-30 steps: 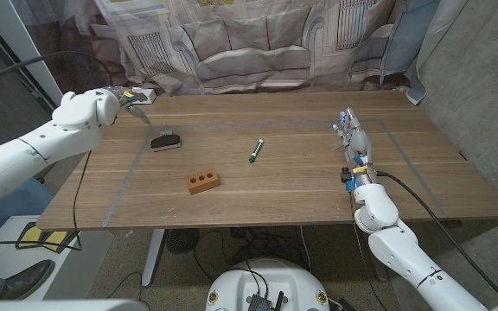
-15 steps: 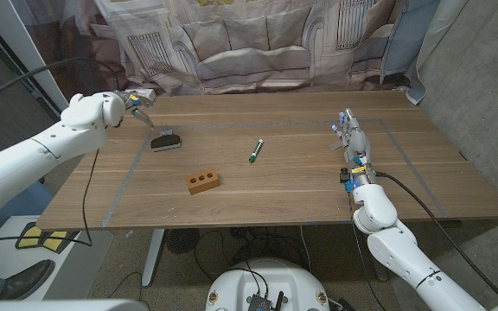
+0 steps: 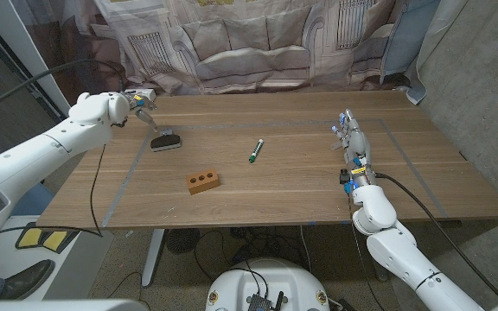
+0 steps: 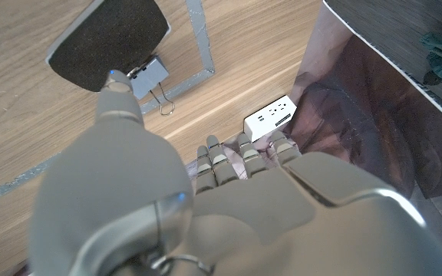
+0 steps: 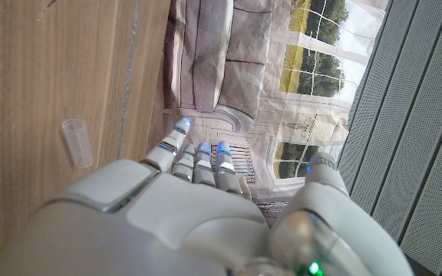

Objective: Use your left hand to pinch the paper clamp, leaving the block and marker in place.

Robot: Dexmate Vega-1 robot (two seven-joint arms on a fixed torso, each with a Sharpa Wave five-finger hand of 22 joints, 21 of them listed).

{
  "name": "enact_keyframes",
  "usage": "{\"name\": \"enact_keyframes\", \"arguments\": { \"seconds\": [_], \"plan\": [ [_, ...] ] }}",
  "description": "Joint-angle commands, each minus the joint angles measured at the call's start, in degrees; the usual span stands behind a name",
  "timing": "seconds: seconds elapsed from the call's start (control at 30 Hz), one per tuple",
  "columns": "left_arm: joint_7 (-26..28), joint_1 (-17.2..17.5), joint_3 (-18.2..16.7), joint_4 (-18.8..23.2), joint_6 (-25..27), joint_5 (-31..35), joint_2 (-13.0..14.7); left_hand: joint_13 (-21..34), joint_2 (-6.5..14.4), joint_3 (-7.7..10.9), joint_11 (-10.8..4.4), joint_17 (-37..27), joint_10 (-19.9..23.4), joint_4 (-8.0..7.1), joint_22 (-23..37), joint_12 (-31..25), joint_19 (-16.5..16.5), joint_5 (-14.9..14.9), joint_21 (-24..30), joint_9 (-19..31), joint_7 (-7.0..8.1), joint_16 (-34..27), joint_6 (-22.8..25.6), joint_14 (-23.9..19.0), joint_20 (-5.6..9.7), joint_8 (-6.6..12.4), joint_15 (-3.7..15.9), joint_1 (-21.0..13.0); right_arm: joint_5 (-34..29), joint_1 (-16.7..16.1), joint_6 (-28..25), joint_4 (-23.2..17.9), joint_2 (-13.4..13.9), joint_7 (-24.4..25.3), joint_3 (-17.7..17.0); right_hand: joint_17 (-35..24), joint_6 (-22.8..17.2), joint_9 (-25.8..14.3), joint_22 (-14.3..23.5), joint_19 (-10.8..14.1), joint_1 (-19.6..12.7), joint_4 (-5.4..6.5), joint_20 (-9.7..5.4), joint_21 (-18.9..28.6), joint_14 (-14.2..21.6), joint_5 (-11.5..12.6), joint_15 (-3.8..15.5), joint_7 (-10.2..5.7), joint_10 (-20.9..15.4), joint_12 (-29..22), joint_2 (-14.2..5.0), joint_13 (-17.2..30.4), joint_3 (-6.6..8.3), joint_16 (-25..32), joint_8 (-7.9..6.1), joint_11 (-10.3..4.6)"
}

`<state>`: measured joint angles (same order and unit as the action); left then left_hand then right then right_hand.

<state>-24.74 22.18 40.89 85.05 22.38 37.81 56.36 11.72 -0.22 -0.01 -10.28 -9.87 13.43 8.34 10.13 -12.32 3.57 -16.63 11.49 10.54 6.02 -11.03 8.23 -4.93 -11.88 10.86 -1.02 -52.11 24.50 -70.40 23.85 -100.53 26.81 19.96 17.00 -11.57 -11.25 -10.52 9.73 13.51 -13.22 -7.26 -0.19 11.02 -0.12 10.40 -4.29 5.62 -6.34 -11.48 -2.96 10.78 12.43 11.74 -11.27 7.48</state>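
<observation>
Things on bench: eraser with paper clamp (image 3: 165, 141) on it, block (image 3: 203, 181), marker (image 3: 255, 150), clear plastic cup.
My left hand (image 3: 137, 101): up off the bench (image 3: 318, 186) at its far left corner, fingers loosely apart, holding nothing.
Change: over the last second my left arm lowered, so the hand sits closer to the clamp than before; nothing on the bench shifted.
Clamp: just ahead of and below my left fingertips, not touched; wrist view shows its wire handles (image 4: 162, 104) turned toward me.
Block, marker: further along past the clamp, well apart from my hand.
My right hand (image 3: 352, 138): standing on edge at the other side, fingers straight, nothing held.
Meaning: approach underway, I judge; pinch not yet made.
</observation>
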Motion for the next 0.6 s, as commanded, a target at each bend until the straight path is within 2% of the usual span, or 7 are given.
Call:
{"name": "enact_keyframes", "arguments": {
  "seconds": [0.03, 0.33, 0.47, 0.6],
  "plan": [
    [1.0, -2.9, 2.4, -5.4, -2.2, -0.5, -2.8, 0.1, 0.1, -0.18, -0.28, -0.2, 0.8, -0.28, 0.2, -0.4, -0.3, -0.5, 0.1, 0.2, 0.04, -0.1, 0.9, -0.8, -0.23, 0.35, 0.08, -0.7, -0.2, -0.1, -0.4, -0.3, 0.0, 0.5, -0.2, -0.2, -0.2, -0.2, 0.1, -0.2, -0.6, -0.14, 0.1, -0.1, 0.1, -0.2, -0.23, -0.46, -0.5, -0.1, -0.13, 0.2, -0.12, 0.1, 0.09, 0.27],
    [3.1, -2.7, 3.4, -5.7, -2.7, 0.0, -3.2, 0.1, 0.1, -0.2, -0.34, -0.2, 1.7, -0.36, 0.2, -0.7, -1.0, -0.7, 0.3, 0.2, 0.36, -0.2, 1.8, -1.5, -0.18, 0.61, 0.34, -1.0, -0.2, 0.1, -0.4, -0.2, 0.0, 0.3, -0.3, -0.2, -0.2, -0.2, 0.1, -0.3, -0.7, -0.14, 0.14, -0.1, 0.1, -0.2, -0.24, -0.45, -0.6, -0.1, -0.14, 0.2, -0.15, 0.1, 0.08, 0.26],
    [6.2, -1.3, 2.6, -5.3, -3.6, -1.0, -2.9, 0.1, 0.3, 0.02, -0.65, -0.1, 3.5, -0.21, 0.2, -1.3, -2.6, -1.1, 0.6, 0.2, 1.2, -0.5, 3.9, -3.4, 0.01, 1.11, 1.29, -2.1, -0.3, 0.2, -0.3, -0.2, 0.0, 0.3, -0.3, -0.2, -0.2, -0.2, 0.1, -0.3, -0.7, -0.15, 0.15, -0.1, 0.1, -0.2, -0.21, -0.48, -0.6, -0.1, -0.15, 0.2, -0.15, 0.1, 0.08, 0.26],
    [6.7, -1.1, 2.8, -5.5, -4.2, -1.2, -3.0, 0.0, 0.3, 0.08, -0.59, -0.1, 3.9, -0.14, 0.2, -1.4, -3.3, -1.2, 0.8, 0.2, 1.39, -0.6, 4.6, -4.1, -0.04, 1.22, 1.64, -2.6, -0.1, -0.1, -0.5, -0.5, 0.0, 0.6, -0.6, -0.2, -0.2, -0.2, 0.1, -0.3, -0.7, -0.15, 0.18, -0.1, 0.1, -0.2, -0.19, -0.47, -0.6, -0.1, -0.16, 0.2, -0.16, 0.1, 0.09, 0.31]
  ]
}}
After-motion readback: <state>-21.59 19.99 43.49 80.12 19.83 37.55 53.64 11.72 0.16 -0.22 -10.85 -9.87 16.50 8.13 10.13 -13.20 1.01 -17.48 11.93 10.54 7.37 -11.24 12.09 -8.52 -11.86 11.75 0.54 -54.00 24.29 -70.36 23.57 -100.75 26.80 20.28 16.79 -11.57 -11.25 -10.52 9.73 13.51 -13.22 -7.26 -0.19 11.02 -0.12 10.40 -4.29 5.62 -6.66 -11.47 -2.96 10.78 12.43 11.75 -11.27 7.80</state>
